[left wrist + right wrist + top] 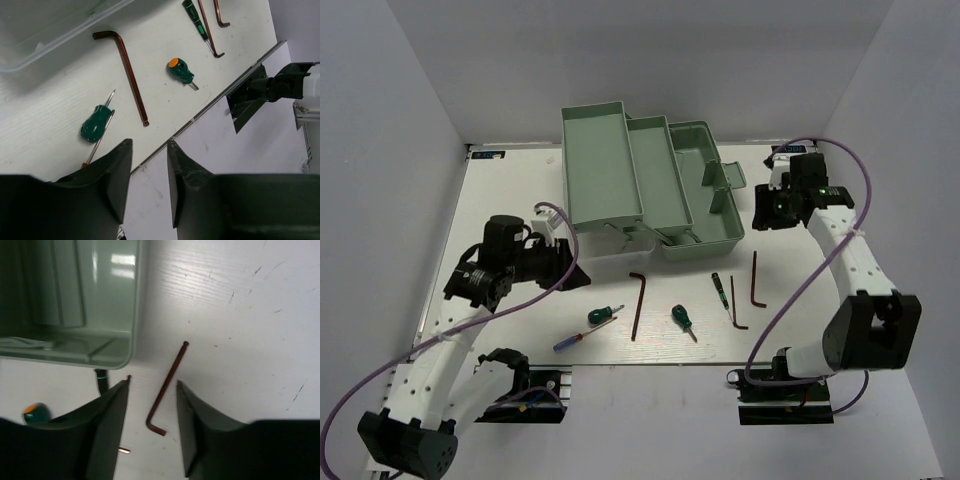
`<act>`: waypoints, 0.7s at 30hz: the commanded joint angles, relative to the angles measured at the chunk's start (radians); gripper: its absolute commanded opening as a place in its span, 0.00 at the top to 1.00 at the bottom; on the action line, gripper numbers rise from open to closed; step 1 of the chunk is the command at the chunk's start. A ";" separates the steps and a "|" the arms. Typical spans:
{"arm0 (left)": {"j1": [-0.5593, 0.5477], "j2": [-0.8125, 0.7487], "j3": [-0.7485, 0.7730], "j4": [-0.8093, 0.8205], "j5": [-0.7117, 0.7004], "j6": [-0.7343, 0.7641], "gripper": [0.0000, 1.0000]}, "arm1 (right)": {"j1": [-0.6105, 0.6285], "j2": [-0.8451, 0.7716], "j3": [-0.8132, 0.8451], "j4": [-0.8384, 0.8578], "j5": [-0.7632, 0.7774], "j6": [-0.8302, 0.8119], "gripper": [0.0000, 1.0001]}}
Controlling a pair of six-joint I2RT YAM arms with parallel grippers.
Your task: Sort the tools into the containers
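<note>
Sorting is seemingly not yet being started: four screwdrivers (601, 315) and three hex keys (638, 300) are being left lying on the table (510, 200) in front of the open toolbox (620, 170), with left gripper (150, 145) and right gripper (152, 382) both being held apart, empty.

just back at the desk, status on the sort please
Left claw, right claw open, empty. Hex keys, screwdrivers all on table. Toolbox open, looks empty. Nothing blocking.
</note>
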 commanded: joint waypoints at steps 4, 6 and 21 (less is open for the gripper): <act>-0.129 0.092 -0.040 0.183 -0.010 -0.028 0.49 | 0.003 0.053 -0.224 0.050 0.078 0.022 0.44; -0.170 0.133 -0.040 0.203 -0.049 -0.040 0.47 | 0.003 0.092 -0.267 0.069 0.083 0.053 0.44; -0.555 0.404 0.005 0.356 -0.570 -0.146 0.45 | 0.012 0.330 -0.412 0.302 0.215 0.214 0.71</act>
